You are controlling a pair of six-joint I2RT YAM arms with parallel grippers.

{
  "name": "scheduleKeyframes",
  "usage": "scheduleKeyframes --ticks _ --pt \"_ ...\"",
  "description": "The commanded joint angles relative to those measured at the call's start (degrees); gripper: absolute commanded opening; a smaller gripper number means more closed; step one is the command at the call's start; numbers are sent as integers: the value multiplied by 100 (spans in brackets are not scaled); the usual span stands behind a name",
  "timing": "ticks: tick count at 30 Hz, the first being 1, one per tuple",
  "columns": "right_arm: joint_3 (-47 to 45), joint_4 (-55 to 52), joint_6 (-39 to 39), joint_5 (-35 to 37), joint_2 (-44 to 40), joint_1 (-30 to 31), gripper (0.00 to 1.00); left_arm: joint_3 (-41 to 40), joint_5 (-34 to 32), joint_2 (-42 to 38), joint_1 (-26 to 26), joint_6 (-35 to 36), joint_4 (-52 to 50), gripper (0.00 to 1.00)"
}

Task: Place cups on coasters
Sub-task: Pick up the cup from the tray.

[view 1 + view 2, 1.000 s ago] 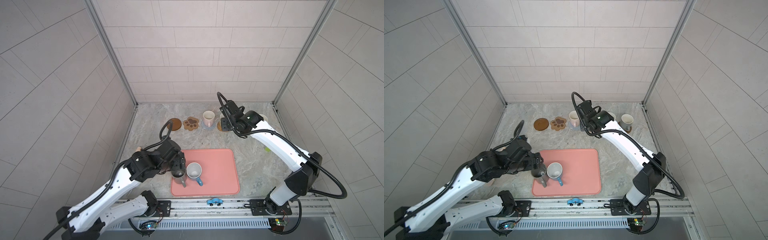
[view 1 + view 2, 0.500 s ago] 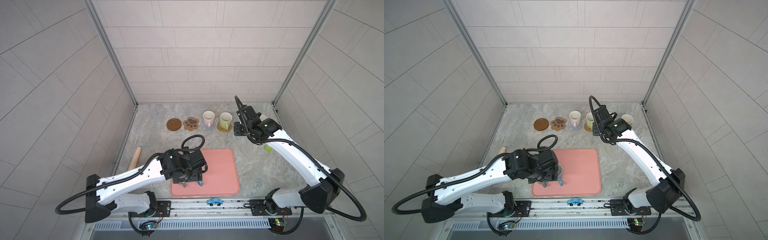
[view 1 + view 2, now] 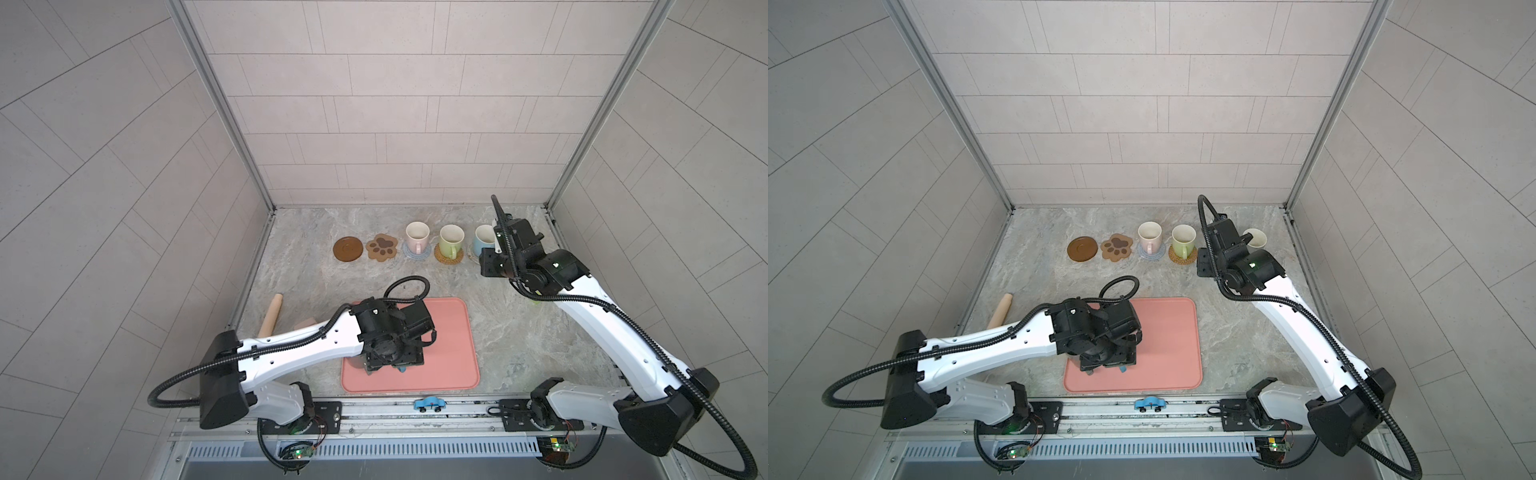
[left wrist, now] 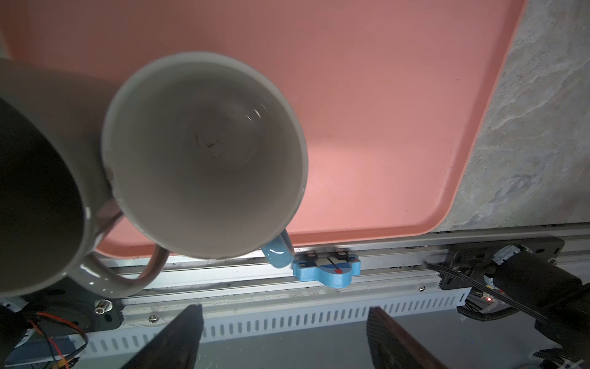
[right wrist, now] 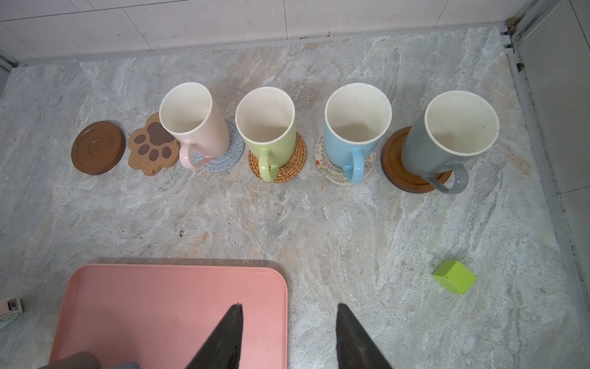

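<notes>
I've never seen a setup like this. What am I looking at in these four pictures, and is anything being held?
Two white robot arms, each ending in a two-finger gripper, stand at a marble table. Two pictures look down from overhead; the other two come from cameras on the wrists. In the back row, the pink mug, green mug, blue mug and grey mug each stand on a coaster; the brown disc and paw coaster are bare. The left gripper hangs open above a blue-handled mug and a grey-brown mug on the pink tray. The right gripper is open too; nothing is held. A green cube, rolling pin and toy car lie about.
</notes>
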Motion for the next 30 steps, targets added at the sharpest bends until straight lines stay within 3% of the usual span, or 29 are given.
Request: scheduleKeyframes --ticks 1,9,30 --pt "-85 10 -32 -10 -218 -58 50 -109 -22 111 -22 -134 16 87" --pt "-356 2 53 -17 -420 -118 50 -118 -180 413 2 1 24 86" --pt "-625 -79 287 78 -552 -163 50 -177 -610 829 198 686 -54 72"
